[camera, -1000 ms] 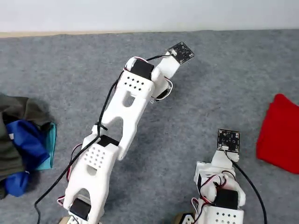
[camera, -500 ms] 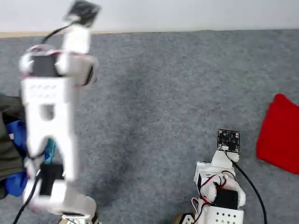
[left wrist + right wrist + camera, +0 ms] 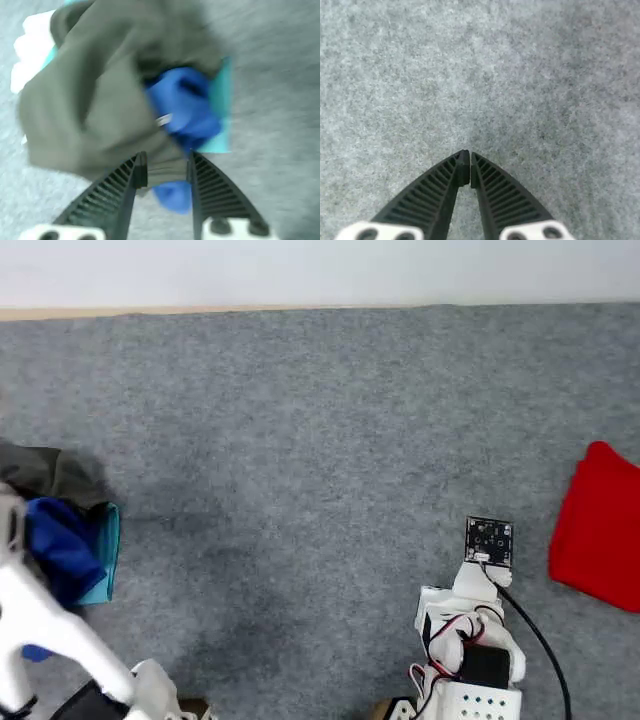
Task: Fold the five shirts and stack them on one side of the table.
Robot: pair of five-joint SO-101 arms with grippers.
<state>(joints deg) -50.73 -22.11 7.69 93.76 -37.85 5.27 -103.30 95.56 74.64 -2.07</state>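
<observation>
High view: heap (image 3: 62,515) of crumpled shirts at the left edge of the grey mat (image 3: 320,440), olive shirt (image 3: 45,472) on top, blue shirt (image 3: 60,545) bunched beneath, teal shirt (image 3: 108,550) poking out flat at the side. Well apart, at the right edge, red shirt (image 3: 600,530), lying flat and seemingly folded already. Left arm (image 3: 50,625) low at the left edge, over the heap; right arm (image 3: 470,640) tucked back at the near side, between heap and red shirt.

Left wrist view: left gripper (image 3: 165,167) close over the heap, fingers spread, grasping nothing, olive hem and blue folds showing between them; contact with the cloth unclear. Sliver of white cloth (image 3: 30,45) at the heap's far side.

Right wrist view: right gripper (image 3: 470,170) over bare mat, fingers pressed together on nothing.

Step in hand, by judgement: taking the next shirt off the heap. One of five apparently done, four to go.

Next move, as advice: lower onto a single layer, likely the olive one on top, pinch only that, lift clear, carry to the open middle for spreading. Some risk of snagging the blue shirt along with it.
</observation>
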